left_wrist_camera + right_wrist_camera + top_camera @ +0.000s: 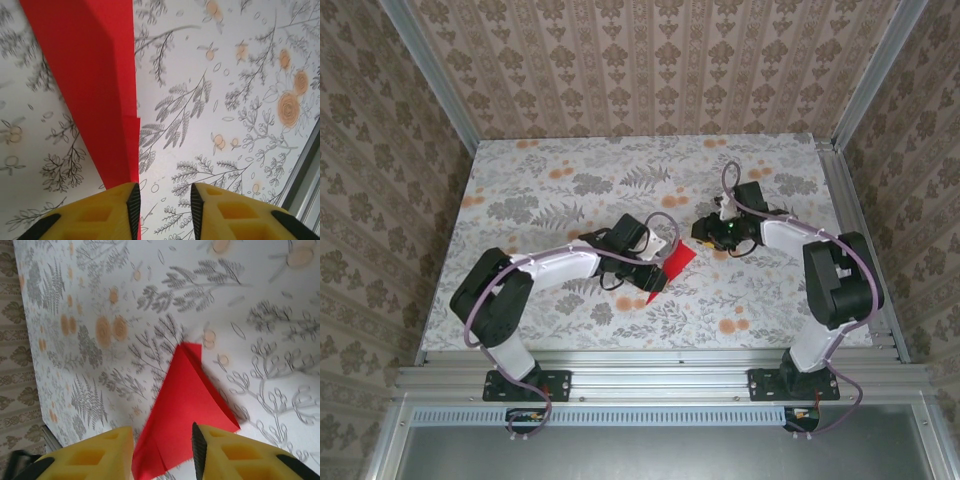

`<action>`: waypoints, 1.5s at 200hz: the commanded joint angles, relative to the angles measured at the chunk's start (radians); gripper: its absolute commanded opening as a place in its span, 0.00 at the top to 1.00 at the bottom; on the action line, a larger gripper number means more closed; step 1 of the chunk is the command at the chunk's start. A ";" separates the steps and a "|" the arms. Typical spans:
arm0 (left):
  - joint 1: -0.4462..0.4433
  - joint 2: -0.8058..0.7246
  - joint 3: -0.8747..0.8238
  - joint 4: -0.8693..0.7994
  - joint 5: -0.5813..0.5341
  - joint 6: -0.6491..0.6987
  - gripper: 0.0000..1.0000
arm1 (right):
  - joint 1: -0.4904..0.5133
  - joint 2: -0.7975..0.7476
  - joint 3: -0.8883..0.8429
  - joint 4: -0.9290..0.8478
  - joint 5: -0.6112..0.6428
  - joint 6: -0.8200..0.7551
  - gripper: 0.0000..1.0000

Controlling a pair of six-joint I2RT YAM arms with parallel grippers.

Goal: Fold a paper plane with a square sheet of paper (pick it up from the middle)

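Left end effector [163, 205] and right end effector [163, 445] are apart; you risk snagging and unfolding the creased red paper plane [185, 405].

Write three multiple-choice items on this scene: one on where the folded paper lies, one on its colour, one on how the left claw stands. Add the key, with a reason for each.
1. Where on the table does the folded paper lie?
A. At the far left corner
B. Near the middle, between the left claw and the right claw
C. At the far right corner

2. What colour is the paper's visible face?
A. Blue
B. Red
C. Green

3. How do the left claw's jaws stand?
A. Apart, with table pattern showing between them
B. Shut on the paper
C. Shut tight on nothing

Key:
1 B: the top view shows it between the two arm tips.
2 B: every view shows it red.
3 A: the left wrist view shows bare table in the gap, with the paper off to one side.
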 commanded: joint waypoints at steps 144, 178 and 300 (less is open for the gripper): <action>-0.022 0.164 0.168 -0.126 -0.197 0.027 0.72 | 0.026 -0.113 -0.224 0.094 -0.064 0.069 0.52; -0.014 0.170 0.168 -0.134 -0.191 0.026 0.87 | 0.063 -0.102 -0.232 0.125 -0.077 0.096 0.52; 0.109 0.071 0.032 0.050 0.062 -0.111 0.97 | 0.210 -0.006 -0.235 0.335 -0.104 0.297 0.47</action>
